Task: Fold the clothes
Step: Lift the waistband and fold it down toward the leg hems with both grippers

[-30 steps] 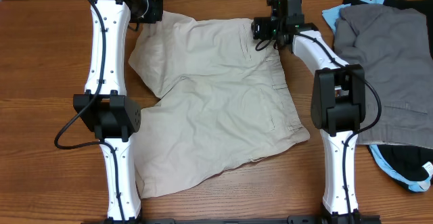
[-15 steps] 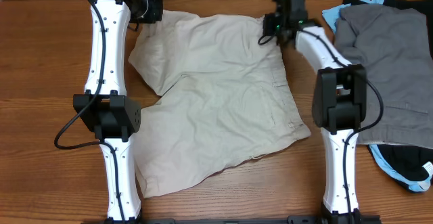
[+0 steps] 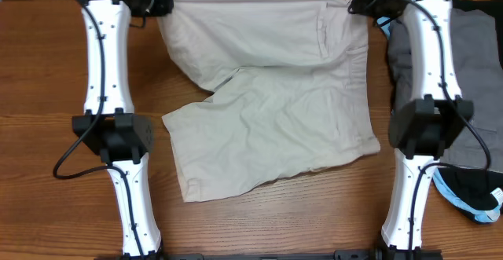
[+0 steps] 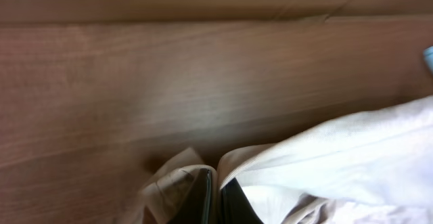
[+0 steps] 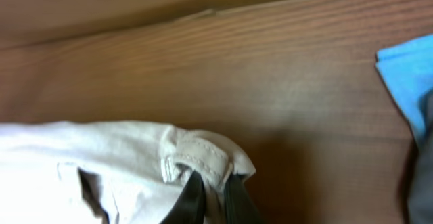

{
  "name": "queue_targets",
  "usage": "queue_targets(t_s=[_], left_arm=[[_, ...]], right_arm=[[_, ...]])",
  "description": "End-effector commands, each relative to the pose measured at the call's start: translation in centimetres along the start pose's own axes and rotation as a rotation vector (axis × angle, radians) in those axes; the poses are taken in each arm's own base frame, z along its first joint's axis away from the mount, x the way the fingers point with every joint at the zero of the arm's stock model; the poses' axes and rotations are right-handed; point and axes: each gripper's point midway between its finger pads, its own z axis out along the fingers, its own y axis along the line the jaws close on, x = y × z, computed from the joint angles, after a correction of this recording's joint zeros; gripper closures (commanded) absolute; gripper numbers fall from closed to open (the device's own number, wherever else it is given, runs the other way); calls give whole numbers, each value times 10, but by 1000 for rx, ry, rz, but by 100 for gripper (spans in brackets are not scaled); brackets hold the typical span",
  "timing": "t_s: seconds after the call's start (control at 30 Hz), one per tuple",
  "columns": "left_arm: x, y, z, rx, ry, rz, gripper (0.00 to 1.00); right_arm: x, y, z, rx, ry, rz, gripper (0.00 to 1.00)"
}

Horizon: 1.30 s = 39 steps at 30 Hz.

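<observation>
The left tool (image 4: 215,183) was shut, its dark fingertips pinched together on a corner of pale cloth at the far left of the beige shorts (image 3: 267,95). The right tool (image 5: 211,185) was shut as well, nipping the waistband (image 3: 364,79) just under a belt loop (image 5: 197,158) at the far right corner. Between the two, the far edge of the shorts ran fairly straight along the back of the worktop (image 3: 47,95). The rest lay flat and creased in the middle, with the near leg (image 3: 236,158) reaching toward the front left.

The cloth looked light, soft and limp. It would probably sag and wrinkle wherever it was not held, and drag along the wood rather than slide as one piece. The waistband and stitched hems are thicker, so they seemed the surest places to grip, and two corners of one edge would keep that edge taut for a fold.

At the right, the grey shorts (image 3: 479,71) lay just beside the waistband, with a light-blue piece (image 3: 456,191) and a black piece (image 3: 471,183) under and around them. The right arm reached over that pile, and a wide sweep on that side could likely snag or shift it. The worktop to the left and front was bare.
</observation>
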Motion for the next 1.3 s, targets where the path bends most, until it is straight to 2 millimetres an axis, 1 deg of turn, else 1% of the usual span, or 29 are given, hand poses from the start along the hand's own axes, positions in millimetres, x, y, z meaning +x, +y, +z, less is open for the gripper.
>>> queue_targets(t_s=[0.0,0.03,0.1,0.17,0.27,0.33,0.4,0.5,0.57,0.67,0.73,0.77,0.9,0.97,1.0,1.07,1.1,1.17,1.27], left_arm=[[-26,16,-56,19,-123,-33,96],[-24,10,-60,44,-118,-32,96],[-18,-2,-64,89,-96,-34,96],[-7,-19,-65,135,-51,-40,96],[15,-43,-61,172,44,-49,96],[35,-60,-57,190,121,-11,96],[51,-72,-54,177,188,16,96],[57,-91,-47,178,211,54,96],[62,-99,-42,133,226,58,96],[64,-101,-40,83,232,63,96],[62,-98,-43,53,223,50,96],[61,-98,-46,42,215,46,96],[52,-83,-66,-77,162,16,96],[47,-76,-80,-149,127,11,96],[47,-77,-80,-153,125,15,96],[50,-80,-77,-153,139,21,96],[52,-80,-75,-155,149,22,96],[57,-78,-70,-157,174,17,96],[69,-72,-61,-173,232,1,96]], right_arm=[[-19,-17,-70,57,-93,-13,96],[-14,-17,-78,60,-79,-3,96],[-5,-17,-88,64,-49,12,96],[6,-17,-93,68,-12,28,96],[23,-20,-96,74,53,58,96],[32,-24,-98,80,89,78,96],[37,-28,-99,85,110,94,96],[37,-33,-102,76,108,120,96],[37,-33,-102,55,107,136,96],[37,-33,-102,52,109,137,96],[37,-33,-103,55,107,136,96],[37,-35,-104,69,103,143,96],[35,-61,-118,250,70,205,96],[34,-62,-127,285,51,201,96],[33,-62,-129,284,46,201,96],[32,-52,-135,248,33,196,96],[32,-50,-136,244,32,196,96],[33,-48,-139,241,33,195,96],[40,-47,-142,244,55,201,96]])
